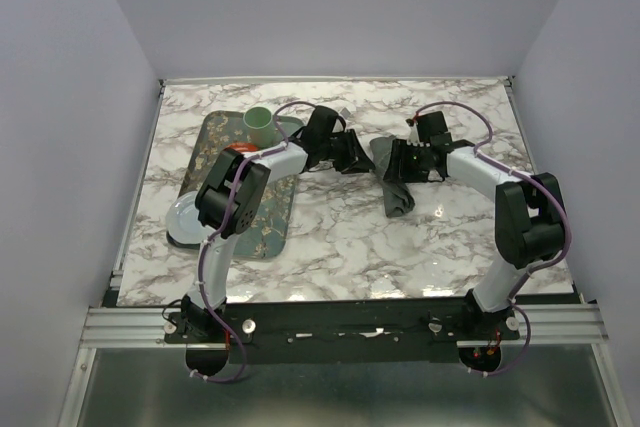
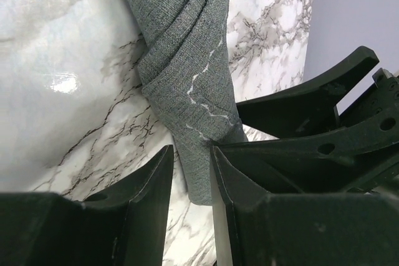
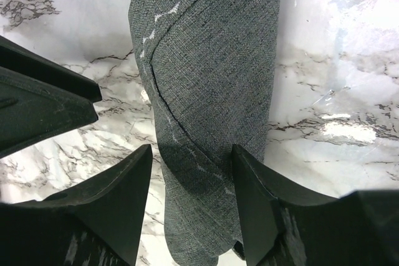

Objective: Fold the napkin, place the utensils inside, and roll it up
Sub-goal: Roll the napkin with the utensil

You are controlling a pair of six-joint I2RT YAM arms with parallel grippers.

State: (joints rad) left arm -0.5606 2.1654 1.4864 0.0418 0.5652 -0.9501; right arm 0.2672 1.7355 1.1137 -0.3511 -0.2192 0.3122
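The napkin (image 1: 396, 190) lies rolled into a dark grey tube on the marble table, right of the middle. Both grippers meet over its middle. My left gripper (image 1: 360, 155) stands open: in the left wrist view (image 2: 192, 154) the tip of the napkin (image 2: 187, 48) sits between its fingers, against the right one, with a gap on the left. My right gripper (image 1: 392, 162) is open and straddles the roll (image 3: 212, 60); in its wrist view (image 3: 192, 154) bare table shows beside the left finger. The utensils are hidden.
A green floral tray (image 1: 262, 219) lies at the left with a green cup (image 1: 261, 125) at its far end. A pale round plate (image 1: 188, 219) rests on its near left corner. Grey walls close off the table.
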